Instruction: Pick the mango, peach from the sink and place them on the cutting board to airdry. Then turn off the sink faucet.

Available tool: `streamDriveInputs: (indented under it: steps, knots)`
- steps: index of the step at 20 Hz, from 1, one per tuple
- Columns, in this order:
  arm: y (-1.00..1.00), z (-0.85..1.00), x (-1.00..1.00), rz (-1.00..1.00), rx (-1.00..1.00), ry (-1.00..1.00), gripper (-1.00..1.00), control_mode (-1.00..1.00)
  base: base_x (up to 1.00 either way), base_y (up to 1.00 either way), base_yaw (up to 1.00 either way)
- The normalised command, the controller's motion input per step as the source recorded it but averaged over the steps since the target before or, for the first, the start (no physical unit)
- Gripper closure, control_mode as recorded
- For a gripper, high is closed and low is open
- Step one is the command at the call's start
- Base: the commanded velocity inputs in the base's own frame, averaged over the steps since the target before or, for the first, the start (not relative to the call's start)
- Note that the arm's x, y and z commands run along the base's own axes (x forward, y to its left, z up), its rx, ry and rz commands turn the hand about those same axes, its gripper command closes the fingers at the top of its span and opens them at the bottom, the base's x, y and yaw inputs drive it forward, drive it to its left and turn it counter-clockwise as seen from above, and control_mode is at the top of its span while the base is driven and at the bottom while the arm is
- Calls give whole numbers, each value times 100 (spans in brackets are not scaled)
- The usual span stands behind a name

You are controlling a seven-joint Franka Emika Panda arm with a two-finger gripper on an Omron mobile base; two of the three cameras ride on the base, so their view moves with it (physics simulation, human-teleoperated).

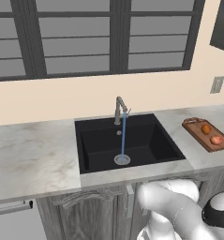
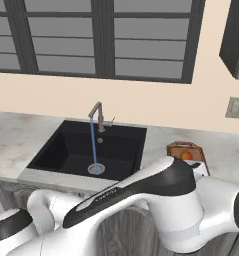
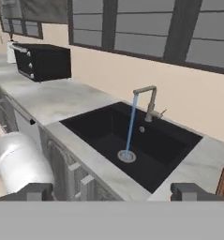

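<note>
The black sink [image 1: 155, 140] sits in the marble counter, and blue water runs from the grey sink faucet [image 1: 119, 110] down to the steel drain [image 1: 122, 160]. To its right lies the reddish-brown cutting board [image 1: 197, 132], with the orange mango [image 1: 206, 129] and the pinkish-red peach [image 1: 216, 140] resting on it. In the right base view my arm hides most of the cutting board [image 2: 183, 148]; the mango [image 2: 186, 156] peeks out. My gripper [image 3: 113, 193] is open and holds nothing. It looks from the front over the sink [image 3: 179, 140] and faucet [image 3: 149, 101], well back from both.
A black boxy appliance [image 3: 43, 61] stands on the counter far left of the sink. Windows run along the back wall, and a wall outlet [image 1: 217, 85] sits above the board. Grey cabinet fronts [image 1: 85, 211] lie below the counter edge.
</note>
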Motion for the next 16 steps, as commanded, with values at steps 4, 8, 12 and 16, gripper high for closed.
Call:
streamDriveInputs:
  steps: [4,8,12,16]
  knots:
    - [100,0,-24,4,-23,0,-100,-100,0,0,0]
    - [98,34,-1,-3,-16,7,-100,-100,0,0,0]
    - [96,18,8,-18,-14,34,-100,-100,0,0,0]
    - [30,1,-1,-9,-5,7,-100,-100,0,0,0]
